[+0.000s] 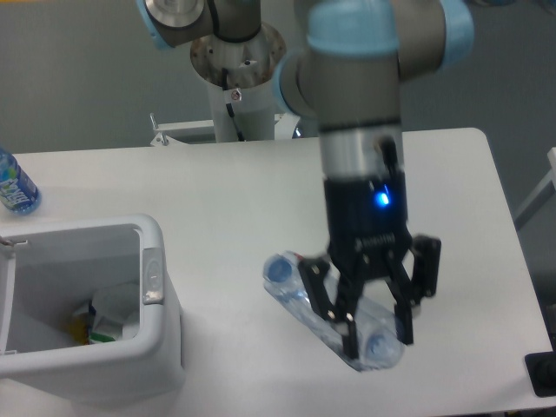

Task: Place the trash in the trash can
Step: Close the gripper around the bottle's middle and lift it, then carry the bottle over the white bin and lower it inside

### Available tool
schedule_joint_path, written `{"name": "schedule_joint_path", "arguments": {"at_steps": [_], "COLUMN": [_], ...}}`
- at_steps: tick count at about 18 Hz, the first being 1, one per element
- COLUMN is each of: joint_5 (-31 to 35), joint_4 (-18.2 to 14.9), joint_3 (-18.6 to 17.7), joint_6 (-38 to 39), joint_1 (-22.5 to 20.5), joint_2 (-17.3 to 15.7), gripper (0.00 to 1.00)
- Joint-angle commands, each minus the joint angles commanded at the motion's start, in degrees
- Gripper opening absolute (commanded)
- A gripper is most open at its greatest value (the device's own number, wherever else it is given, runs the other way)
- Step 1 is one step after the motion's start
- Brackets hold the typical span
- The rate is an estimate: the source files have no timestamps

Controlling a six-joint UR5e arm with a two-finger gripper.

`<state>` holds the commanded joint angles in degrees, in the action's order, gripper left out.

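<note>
A clear plastic bottle hangs tilted above the table, blue cap to the upper left and base to the lower right. My gripper is tilted far off straight down, lifted high toward the camera, and is shut on the bottle near its base, with black fingers on either side of it. The white trash can with a grey oval latch stands at the lower left, well left of the bottle. Inside it lies a crumpled white scrap with green print.
An upright bottle with a blue label stands at the far left edge of the table. The robot base column rises behind the table's back edge. A black object sits at the lower right corner.
</note>
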<state>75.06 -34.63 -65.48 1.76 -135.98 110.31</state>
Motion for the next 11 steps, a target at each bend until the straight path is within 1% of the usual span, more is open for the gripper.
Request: {"name": "schedule_joint_path", "arguments": {"at_steps": [2,6,10,11], "joint_5": [0.09,0.09,0.09,0.17], "joint_4": [1.23,1.41,1.41,1.41], "joint_3": [0.08,-0.35,-1.76,-2.46], "joint_6": [0.0,-0.96,-4.56,-4.66], "joint_1": [1.93,7.29,12.21,13.53], "joint_2": [-0.62,-1.68,-1.24,-0.63], "gripper": [0.51,0.52,0.52,0.52]}}
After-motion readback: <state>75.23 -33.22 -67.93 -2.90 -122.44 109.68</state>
